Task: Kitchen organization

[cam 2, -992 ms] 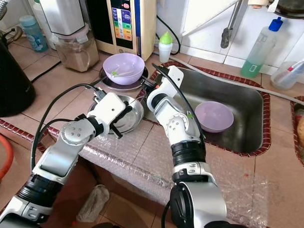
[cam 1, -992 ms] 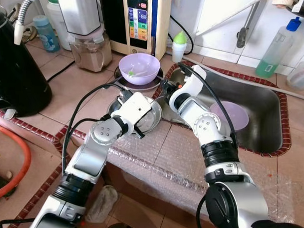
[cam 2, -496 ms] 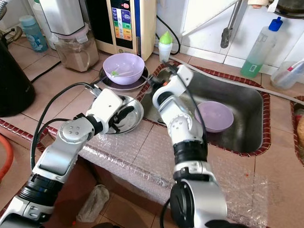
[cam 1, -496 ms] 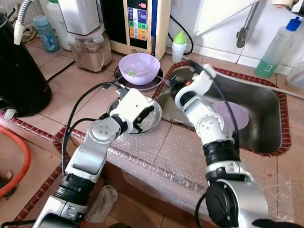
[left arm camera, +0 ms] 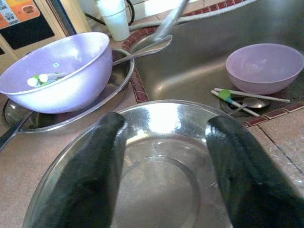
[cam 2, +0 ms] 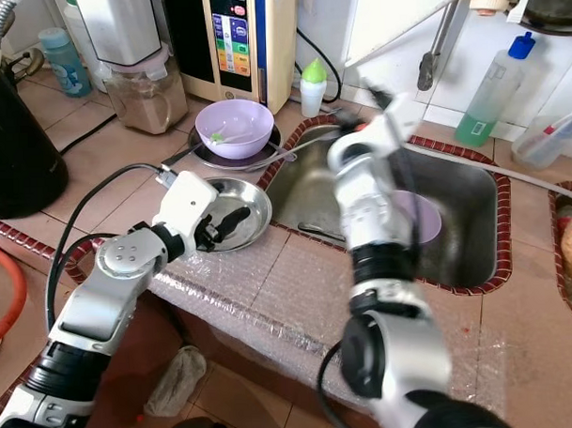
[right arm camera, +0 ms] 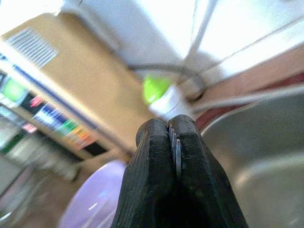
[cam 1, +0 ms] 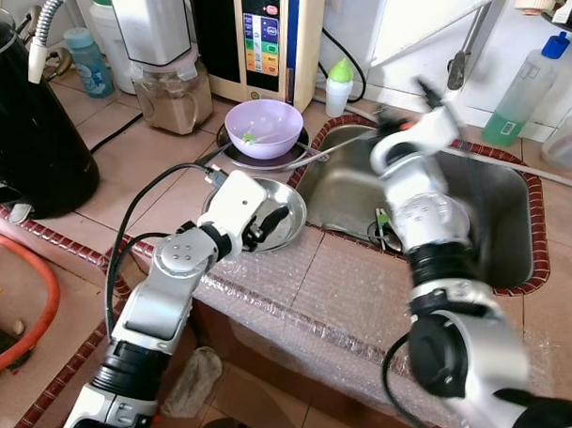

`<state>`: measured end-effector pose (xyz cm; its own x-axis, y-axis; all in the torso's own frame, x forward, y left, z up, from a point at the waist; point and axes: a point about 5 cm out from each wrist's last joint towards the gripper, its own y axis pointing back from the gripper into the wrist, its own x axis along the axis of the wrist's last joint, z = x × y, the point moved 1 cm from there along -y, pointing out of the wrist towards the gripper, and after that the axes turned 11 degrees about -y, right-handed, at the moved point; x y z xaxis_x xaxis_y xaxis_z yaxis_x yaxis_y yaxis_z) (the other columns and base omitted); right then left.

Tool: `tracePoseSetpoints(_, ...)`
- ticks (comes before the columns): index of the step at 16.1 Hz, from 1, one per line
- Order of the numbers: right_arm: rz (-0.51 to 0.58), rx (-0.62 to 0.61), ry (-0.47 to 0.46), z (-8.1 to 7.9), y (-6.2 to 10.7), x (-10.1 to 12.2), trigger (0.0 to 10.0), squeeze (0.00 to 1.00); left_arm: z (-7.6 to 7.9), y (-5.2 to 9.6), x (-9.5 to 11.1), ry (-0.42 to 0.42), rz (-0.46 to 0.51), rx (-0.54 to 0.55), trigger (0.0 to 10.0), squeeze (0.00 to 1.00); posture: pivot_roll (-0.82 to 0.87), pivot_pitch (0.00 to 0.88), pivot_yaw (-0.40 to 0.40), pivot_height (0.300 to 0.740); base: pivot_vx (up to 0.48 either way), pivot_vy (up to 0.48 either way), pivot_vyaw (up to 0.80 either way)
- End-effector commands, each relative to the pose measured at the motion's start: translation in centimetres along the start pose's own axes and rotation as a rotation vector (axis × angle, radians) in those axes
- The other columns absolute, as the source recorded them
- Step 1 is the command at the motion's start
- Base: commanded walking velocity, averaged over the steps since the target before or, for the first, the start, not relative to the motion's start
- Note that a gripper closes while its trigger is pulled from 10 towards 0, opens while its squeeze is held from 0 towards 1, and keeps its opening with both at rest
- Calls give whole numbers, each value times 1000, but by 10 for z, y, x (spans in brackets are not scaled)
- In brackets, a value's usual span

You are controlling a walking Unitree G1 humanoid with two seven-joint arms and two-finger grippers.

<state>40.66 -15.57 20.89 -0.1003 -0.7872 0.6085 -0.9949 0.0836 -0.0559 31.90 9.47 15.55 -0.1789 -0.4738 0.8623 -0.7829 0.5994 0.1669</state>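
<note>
While the left gripper (left arm camera: 161, 156) straddles the steel dish (cam 1: 285, 228) with fingers spread wide, the right gripper (right arm camera: 172, 142) hangs pinched on something thin.

At mid-frame of the left eye view the dish sits on the counter just left of the sink (cam 1: 513, 262), directly ahead of the left arm, so that arm is plainly nearer to it. The right gripper's fingers are pressed together over the sink's upper edge on a thin metal strip; what it is I cannot tell. A purple bowl (left arm camera: 264, 66) lies in the sink, and another bowl (cam 1: 264, 128) stands above the dish.
</note>
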Motion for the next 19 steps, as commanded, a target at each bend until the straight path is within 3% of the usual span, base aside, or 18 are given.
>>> tracePoseSetpoints(1,43,-19,18,2,-2,10,0,0,-3,3,2,0,8,9,10000,1000,88,1,-15,740,0,0,0)
tracePoseSetpoints(2,57,-28,54,6,-3,14,0,0,-3,4,1,0,5,10,10000,1000,89,1,-14,740,0,0,0)
tracePoseSetpoints(3,121,-61,219,23,-2,29,0,0,-4,7,-1,-1,-3,13,10000,1000,90,1,-14,740,0,0,0)
tracePoseSetpoints(4,148,-67,312,31,0,34,0,0,-3,7,-2,-1,-6,13,10000,1000,92,0,-13,740,0,0,0)
tracePoseSetpoints(5,150,-66,319,32,1,34,0,0,-3,7,-2,-1,-7,13,10000,1000,92,0,-13,740,0,0,0)
tracePoseSetpoints(7,163,-79,417,42,3,34,0,0,-3,8,-2,-1,-10,14,10000,1000,93,0,-11,740,0,0,0)
tracePoseSetpoints(8,166,-76,526,51,8,29,0,0,-3,9,-2,-1,-12,10,10000,1000,93,1,-9,740,0,0,0)
tracePoseSetpoints(9,164,-72,556,53,9,27,0,0,-3,9,-3,-1,-13,9,10000,1000,93,1,-8,740,0,0,0)
tracePoseSetpoints(12,63,-126,688,85,22,1,0,0,1,11,-4,7,-24,-19,10000,1000,100,5,-5,740,0,0,0)
tracePoseSetpoints(14,7,-141,719,98,29,-11,0,0,5,13,-7,9,-39,-48,10000,1000,101,7,-3,740,0,0,0)
tracePoseSetpoints(15,-24,-149,750,104,32,-17,3333,0,7,13,-8,10,-43,-58,10000,1000,101,8,-4,740,0,0,0)
tracePoseSetpoints(16,-54,-157,776,109,34,-22,7922,0,8,13,-8,10,-49,-67,10000,1000,101,8,-4,740,0,0,0)
tracePoseSetpoints(17,-86,-176,755,115,37,-26,10000,0,9,13,-8,2,-51,-73,10000,1000,101,9,-4,740,0,0,0)
tracePoseSetpoints(18,-104,-194,741,119,38,-28,10000,1000,10,13,-7,0,-52,-82,10000,1000,102,9,-4,740,0,0,0)
tracePoseSetpoints(19,-108,-195,732,119,39,-29,10000,1000,11,13,-7,9,-52,-84,10000,1000,102,9,-5,740,0,0,0)
